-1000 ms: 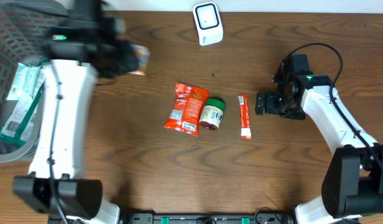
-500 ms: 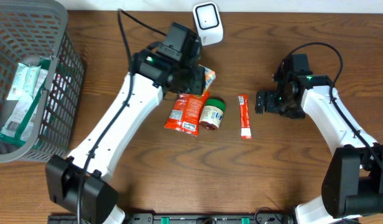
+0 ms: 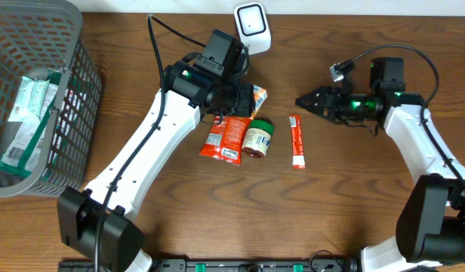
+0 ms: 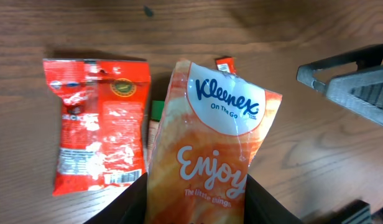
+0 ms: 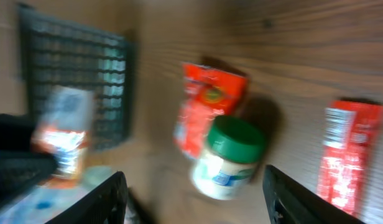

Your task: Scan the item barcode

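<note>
An orange Kleenex tissue pack (image 4: 210,143) is the item, and my left gripper (image 4: 194,205) is shut on its lower end. From overhead the pack (image 3: 256,96) hangs just below the white scanner (image 3: 252,29), with the left gripper (image 3: 244,94) beside it. No barcode shows on the pack's printed face. My right gripper (image 3: 304,100) points left toward the middle, open and holding nothing. Its wrist view is blurred, and the jar and the red snack packet show there on the table beyond its fingers.
On the table lie a red snack packet (image 3: 226,130), a green-lidded jar (image 3: 257,137) and a red stick pack (image 3: 296,140). A grey wire basket (image 3: 66,91) with green-white packets stands at the far left. The left arm spans the table's middle left.
The left arm swung from over the basket to the middle, carrying the tissue pack under the scanner. The right gripper turned and rose to point left at the items.
</note>
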You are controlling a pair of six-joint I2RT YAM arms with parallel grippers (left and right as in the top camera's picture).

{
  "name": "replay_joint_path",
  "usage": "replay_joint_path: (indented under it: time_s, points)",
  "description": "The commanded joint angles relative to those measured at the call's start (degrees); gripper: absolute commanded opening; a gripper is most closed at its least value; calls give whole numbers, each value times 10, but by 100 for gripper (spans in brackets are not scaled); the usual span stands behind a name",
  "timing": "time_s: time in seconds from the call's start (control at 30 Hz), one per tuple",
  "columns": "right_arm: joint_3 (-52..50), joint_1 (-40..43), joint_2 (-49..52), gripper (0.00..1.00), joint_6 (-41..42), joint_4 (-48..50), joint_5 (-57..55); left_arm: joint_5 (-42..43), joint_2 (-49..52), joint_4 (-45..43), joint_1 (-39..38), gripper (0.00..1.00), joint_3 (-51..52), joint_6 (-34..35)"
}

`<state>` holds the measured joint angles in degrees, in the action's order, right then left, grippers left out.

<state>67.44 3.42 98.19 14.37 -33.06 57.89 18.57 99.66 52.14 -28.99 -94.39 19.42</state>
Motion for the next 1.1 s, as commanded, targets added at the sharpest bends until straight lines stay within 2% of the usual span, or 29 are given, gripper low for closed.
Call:
replay_joint_path:
  time_s: [0.0,0.23,0.43,0.6,0.77,0.97,1.07]
  points:
    - [0,-6,-8,67,61,17,115,20,4,-7,-6,42,3,2]
    - [0,-51,-8,66,204,145,129,20,4,-16,-11,42,3,2]
    - [0,-97,-8,66,282,209,76,20,4,-17,-11,42,3,2]
    - [0,-130,-8,65,300,217,44,17,4,-24,-11,42,3,-3]
    - [0,-144,-8,60,309,223,24,17,4,-24,-11,42,3,-3]
    - [0,-148,-8,43,309,247,22,16,4,-24,-11,42,3,-3]
    - [0,-148,-8,39,309,260,17,13,4,-24,-11,42,3,-3]
